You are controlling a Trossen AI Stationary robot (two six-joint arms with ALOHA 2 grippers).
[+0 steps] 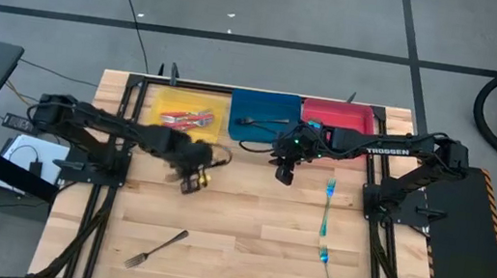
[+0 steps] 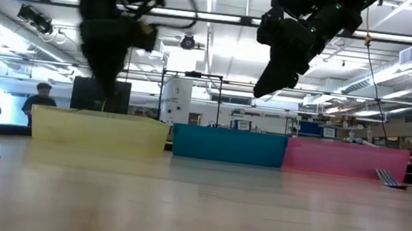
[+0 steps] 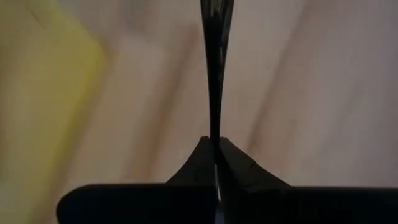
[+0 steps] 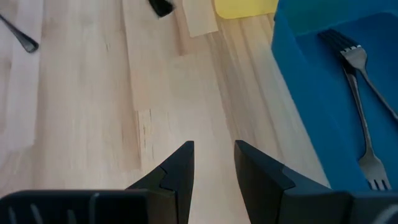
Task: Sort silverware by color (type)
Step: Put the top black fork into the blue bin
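Nearest the front edge of the pale planked wooden table (image 1: 242,255), a slim all-grey metal fork (image 1: 156,248) is seen lying diagonally, well apart from both arms. Toward the right side, two teal-handled forks (image 1: 328,207) are laid roughly end to end, one behind the other.

Mid-table, the left gripper (image 1: 192,182) is held above the wood just in front of the yellow bin (image 1: 151,106). Its dark fingers (image 3: 205,165) are pressed together on a thin dark utensil handle (image 3: 216,68), which projects straight out past the tips. The right gripper (image 1: 284,173) is raised just in front of the blue bin (image 1: 278,104), its two wedge-shaped fingers (image 4: 180,165) parted by a narrow gap with nothing between them.

At the far edge, three rectangular plastic bins are set side by side. Red-handled silverware (image 1: 188,118) is held in the yellow bin, grey metal forks (image 4: 360,93) in the blue bin beside the right gripper; the red bin (image 1: 359,116) stands at the right.
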